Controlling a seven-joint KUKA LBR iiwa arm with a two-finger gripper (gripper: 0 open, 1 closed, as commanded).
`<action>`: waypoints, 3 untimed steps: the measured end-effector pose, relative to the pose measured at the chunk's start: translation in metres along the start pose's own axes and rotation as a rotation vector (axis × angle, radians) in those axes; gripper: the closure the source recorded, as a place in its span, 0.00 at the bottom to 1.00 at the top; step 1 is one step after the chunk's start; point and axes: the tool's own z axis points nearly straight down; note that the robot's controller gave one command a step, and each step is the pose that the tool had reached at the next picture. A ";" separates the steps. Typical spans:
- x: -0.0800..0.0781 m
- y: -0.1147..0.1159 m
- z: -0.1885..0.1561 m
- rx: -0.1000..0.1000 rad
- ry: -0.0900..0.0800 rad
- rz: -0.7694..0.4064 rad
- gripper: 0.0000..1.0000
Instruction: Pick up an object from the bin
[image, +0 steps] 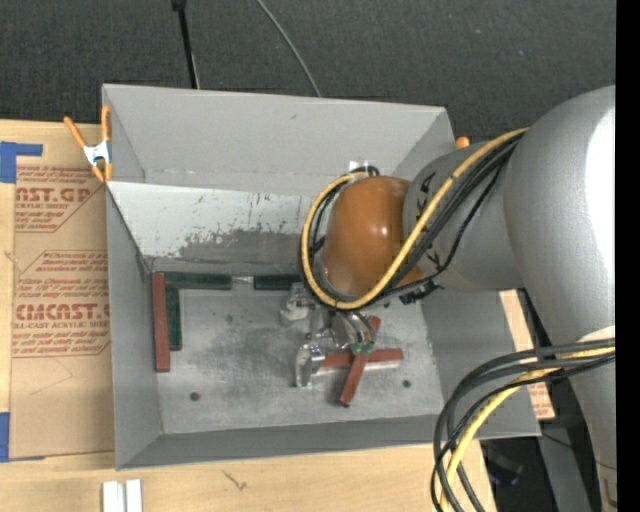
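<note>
— Where does the arm (560, 200) sit?

— It comes in from the right of the camera view: a thick silver-grey body in the upper right, narrowing toward the wrist near the centre.

— And the wrist itself?

— It carries a rounded orange cover (362, 235), its domed side turned up toward the camera. Yellow and black cables (318, 240) curve round the cover's left edge and run back along the arm. More of them hang in wide loops at the lower right.

— What about the gripper (312, 345)?

— It juts out from beneath the cover, pointing downward and a little to the left in the view. Its pale metal parts show just below the orange dome.
</note>
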 end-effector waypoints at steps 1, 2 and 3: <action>0.001 -0.062 -0.003 -0.001 -0.002 -0.217 1.00; 0.001 -0.062 -0.003 -0.001 -0.002 -0.217 1.00; 0.007 -0.068 -0.170 0.002 0.002 -0.186 1.00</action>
